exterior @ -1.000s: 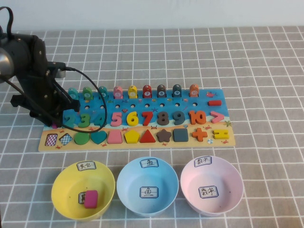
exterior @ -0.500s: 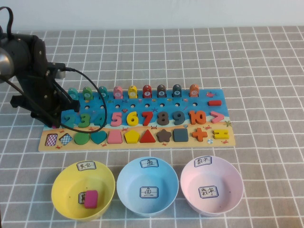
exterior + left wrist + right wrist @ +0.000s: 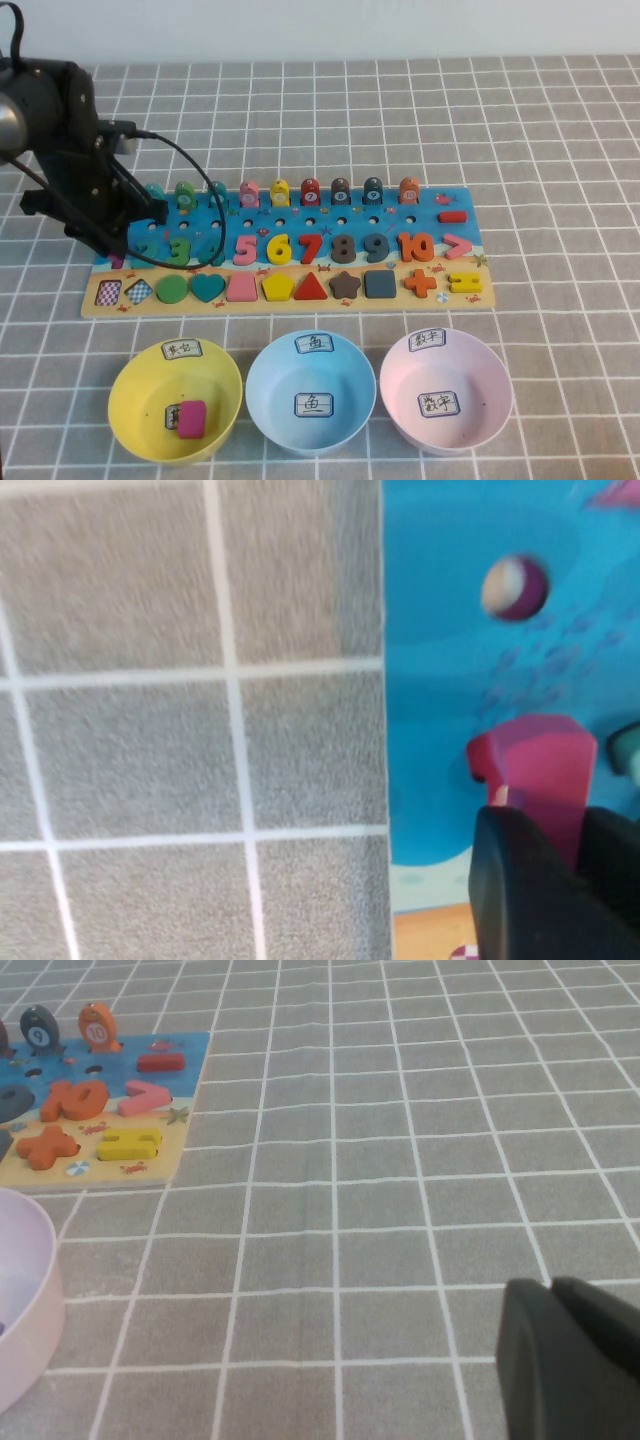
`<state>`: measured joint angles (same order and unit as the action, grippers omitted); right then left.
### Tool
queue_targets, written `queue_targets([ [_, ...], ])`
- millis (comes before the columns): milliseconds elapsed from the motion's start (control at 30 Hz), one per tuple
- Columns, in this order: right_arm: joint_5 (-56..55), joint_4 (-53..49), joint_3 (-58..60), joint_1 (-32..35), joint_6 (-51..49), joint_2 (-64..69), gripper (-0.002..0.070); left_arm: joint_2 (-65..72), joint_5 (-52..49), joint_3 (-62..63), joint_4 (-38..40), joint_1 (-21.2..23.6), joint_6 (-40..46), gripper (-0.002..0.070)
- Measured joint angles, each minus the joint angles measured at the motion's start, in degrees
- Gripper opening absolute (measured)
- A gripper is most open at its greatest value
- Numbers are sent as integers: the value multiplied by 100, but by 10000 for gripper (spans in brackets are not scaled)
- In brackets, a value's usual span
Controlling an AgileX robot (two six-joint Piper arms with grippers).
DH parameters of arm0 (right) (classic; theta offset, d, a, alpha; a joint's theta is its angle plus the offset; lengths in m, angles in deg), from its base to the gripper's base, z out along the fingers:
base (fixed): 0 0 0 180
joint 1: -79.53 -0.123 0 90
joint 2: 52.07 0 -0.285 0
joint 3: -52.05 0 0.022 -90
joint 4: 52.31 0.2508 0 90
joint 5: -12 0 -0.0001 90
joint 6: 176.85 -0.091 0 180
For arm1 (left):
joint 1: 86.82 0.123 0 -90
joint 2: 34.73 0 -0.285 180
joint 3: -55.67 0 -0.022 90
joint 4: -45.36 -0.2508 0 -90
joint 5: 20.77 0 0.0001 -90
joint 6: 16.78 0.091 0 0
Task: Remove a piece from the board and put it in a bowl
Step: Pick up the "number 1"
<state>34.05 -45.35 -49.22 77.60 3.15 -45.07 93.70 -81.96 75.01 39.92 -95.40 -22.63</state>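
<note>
Left hand [image 3: 575,865] sits over the left end of the board [image 3: 300,300], low above the number row. In the left wrist view its 2 dark fingers [image 3: 520,890] stand narrow on either side of the piece [image 3: 535,770], the magenta bar clamped between them. The piece's upper end shows clear of the fingers against the blue board face, close to the board's left edge; whether it is lifted from its slot or seated in it, cannot tell. In the high view the arm hides most of the piece; only a magenta sliver [image 3: 117,262] shows under the hand at the board's left margin.

Board lies lengthwise across the grey checked desk [image 3: 560,150]. Digits 3 through 10 sit in their row, the pink ">" sign [image 3: 457,246] at the right end.

3 bowls in a line on the near side of the board, apart from it: yellow bowl [image 3: 135,375] at left with a squarish magenta block [image 3: 191,419] inside, light blue bowl [image 3: 270,375] in the middle, the bowl [image 3: 490,375], pale pink with 2 white labels, at right. The bowl is well apart from the left hand.

Right hand [image 3: 570,1360]: not seen in the high view. Its wrist view shows dark fingertips over bare desk, beyond the board's right end, the bowl's rim at that picture's edge. Fingers look closed together, holding nothing.
</note>
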Motion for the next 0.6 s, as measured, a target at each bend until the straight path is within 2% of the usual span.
queue_targets([
  [600,0,0,0,0,0,0,-18,-214,-795,240,10,-22,44,67],
])
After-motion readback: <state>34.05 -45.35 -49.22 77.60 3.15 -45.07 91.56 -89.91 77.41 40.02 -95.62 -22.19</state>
